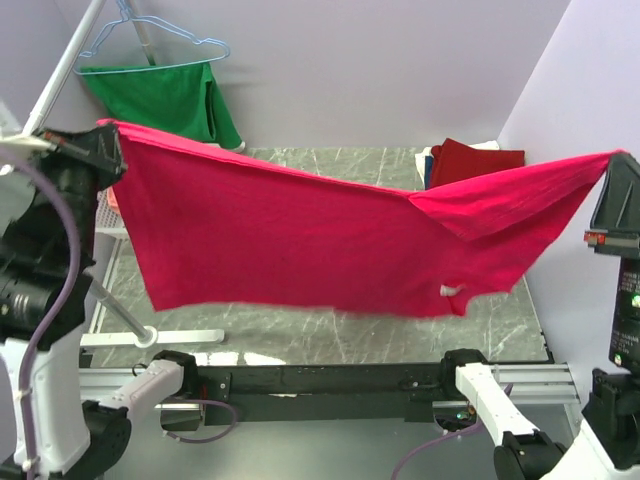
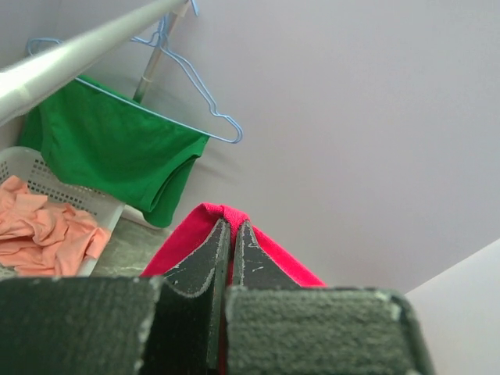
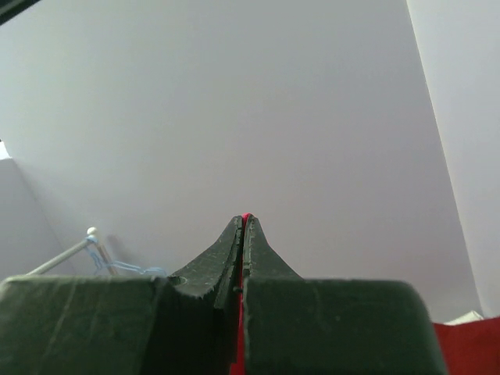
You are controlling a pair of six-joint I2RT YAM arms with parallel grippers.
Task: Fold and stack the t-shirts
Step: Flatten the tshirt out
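STEP: pinkish-red t-shirt (image 1: 300,235) spread aloft above the bench (image 1: 330,335) | left tool (image 1: 105,135), right tool (image 1: 612,165) each pinching one end | NEXT: probably lower it flat at bench middle, cloth taut

arms raised and spread wide, left hand (image 1: 107,130) pinched shut, right hand (image 1: 613,160) pinched shut

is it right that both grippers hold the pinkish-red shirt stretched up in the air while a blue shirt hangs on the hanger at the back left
No: the hanger holds a green shirt, not a blue one, as the top external view shows. The left gripper and right gripper do hold the pinkish-red shirt stretched in the air.
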